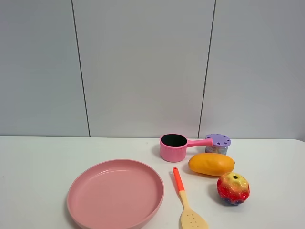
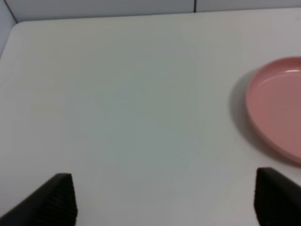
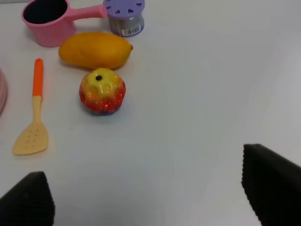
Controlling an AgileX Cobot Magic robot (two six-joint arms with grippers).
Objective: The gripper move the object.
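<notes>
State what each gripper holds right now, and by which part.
Nothing is held. The left gripper and right gripper both have open jaws over bare table; the mango lies untouched beside the pink pot.

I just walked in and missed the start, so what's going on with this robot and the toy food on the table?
Nothing is being handled yet. The mango lies untouched on the white table, between the pink saucepan and the bumpy red-yellow fruit, with a spatula and pink plate nearby. The right gripper is open, well short of the mango; the left gripper is open over bare table beside the plate.
</notes>
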